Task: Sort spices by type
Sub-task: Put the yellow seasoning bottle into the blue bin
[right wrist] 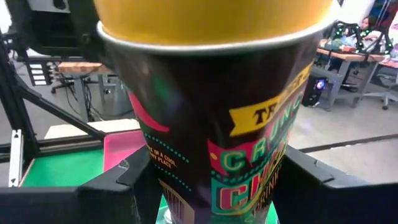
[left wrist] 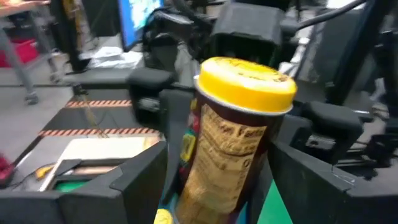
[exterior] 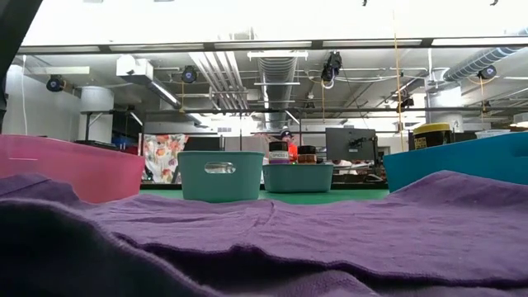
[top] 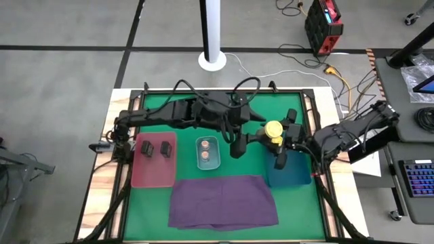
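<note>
A yellow-lidded spice jar with a dark printed label stands between both grippers, just beyond the blue bin. My right gripper reaches in from the right and is shut on it. My left gripper comes from the left and is open. Its fingers stand on either side of the same jar, with a gap showing on one side. Two dark flat tins lie in the red tray. Two brownish-pink-topped jars stand in a clear tray. My right gripper pinches the jar's body below the lid between its two fingers, roughly level from the table's right side. The jar is about upright and fills the space between the fingers. Its base lies below the picture's edge.
A purple cloth lies spread along the near edge of the green mat. In the low view, a yellow-lidded jar shows above the blue bin's rim. Cables line the far side, and the arms' bases stand at the left and right sides.
</note>
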Controlling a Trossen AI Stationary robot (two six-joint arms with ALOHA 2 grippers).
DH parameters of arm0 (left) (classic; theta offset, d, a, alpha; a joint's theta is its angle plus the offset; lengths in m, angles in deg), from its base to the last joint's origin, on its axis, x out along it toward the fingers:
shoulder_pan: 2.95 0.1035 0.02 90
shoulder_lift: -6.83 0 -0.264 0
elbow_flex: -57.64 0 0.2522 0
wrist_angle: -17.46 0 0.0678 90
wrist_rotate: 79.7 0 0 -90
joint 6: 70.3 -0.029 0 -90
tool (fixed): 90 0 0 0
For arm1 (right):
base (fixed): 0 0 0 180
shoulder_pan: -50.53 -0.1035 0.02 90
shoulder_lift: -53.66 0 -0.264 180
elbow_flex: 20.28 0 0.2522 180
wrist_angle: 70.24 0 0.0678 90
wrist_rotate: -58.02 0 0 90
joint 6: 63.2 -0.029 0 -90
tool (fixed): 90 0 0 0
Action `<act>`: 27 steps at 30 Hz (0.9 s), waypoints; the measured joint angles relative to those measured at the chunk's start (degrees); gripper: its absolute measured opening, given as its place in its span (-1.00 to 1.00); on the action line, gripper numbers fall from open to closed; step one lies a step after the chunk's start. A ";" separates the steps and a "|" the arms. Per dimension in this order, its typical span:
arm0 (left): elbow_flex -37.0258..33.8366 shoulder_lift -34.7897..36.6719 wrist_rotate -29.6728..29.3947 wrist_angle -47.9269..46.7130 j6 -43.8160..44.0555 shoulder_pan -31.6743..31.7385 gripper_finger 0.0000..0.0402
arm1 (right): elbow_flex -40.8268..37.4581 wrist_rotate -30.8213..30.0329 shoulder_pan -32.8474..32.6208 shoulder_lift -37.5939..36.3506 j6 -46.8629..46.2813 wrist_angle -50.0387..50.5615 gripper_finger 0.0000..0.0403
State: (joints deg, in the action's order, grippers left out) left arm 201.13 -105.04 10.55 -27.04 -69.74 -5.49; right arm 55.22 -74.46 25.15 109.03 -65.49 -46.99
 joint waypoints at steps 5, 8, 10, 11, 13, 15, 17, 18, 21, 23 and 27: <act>-0.82 -0.37 3.78 1.84 0.03 -0.02 0.30 | 1.11 0.12 0.00 1.94 2.00 -2.35 0.10; -1.23 -0.55 3.84 2.23 0.01 0.08 0.29 | 1.85 -0.02 0.00 2.67 2.08 -2.12 0.10; -1.23 -0.55 3.84 2.31 0.00 0.06 0.28 | 2.25 0.02 0.00 3.02 1.93 -2.37 0.10; -1.36 -0.53 3.87 2.46 -0.03 0.06 0.27 | 2.40 -0.02 0.02 3.27 1.92 -2.40 0.10; -1.94 -0.48 3.89 2.84 -0.26 0.06 0.23 | 2.63 -0.32 0.02 3.66 1.83 -2.13 0.10; -1.98 -0.48 3.80 2.87 -0.76 0.04 0.17 | 2.65 -0.52 0.00 3.89 1.21 -2.20 0.10; -1.95 -0.46 3.64 2.92 -1.24 0.02 0.09 | 2.66 -0.72 0.02 4.01 0.37 -2.34 0.10; -1.95 -0.44 3.32 2.89 -1.40 0.02 0.04 | 2.66 -1.13 0.02 4.01 0.02 -2.37 0.10; -1.95 -0.37 2.38 2.16 -1.63 0.08 -0.09 | 2.64 -2.72 0.08 4.27 -1.45 -2.32 0.10; -1.95 -0.35 2.38 1.92 -1.77 0.08 -0.12 | 2.64 -3.02 0.09 4.33 -1.59 -2.24 0.10; -1.98 -0.41 3.30 1.91 -1.65 -0.03 -0.15 | 2.61 -1.64 0.04 4.42 -0.36 -2.29 0.18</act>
State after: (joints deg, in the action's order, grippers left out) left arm 199.15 -105.46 13.85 -25.13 -71.40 -5.52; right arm 57.83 -76.10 25.19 113.45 -65.85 -49.28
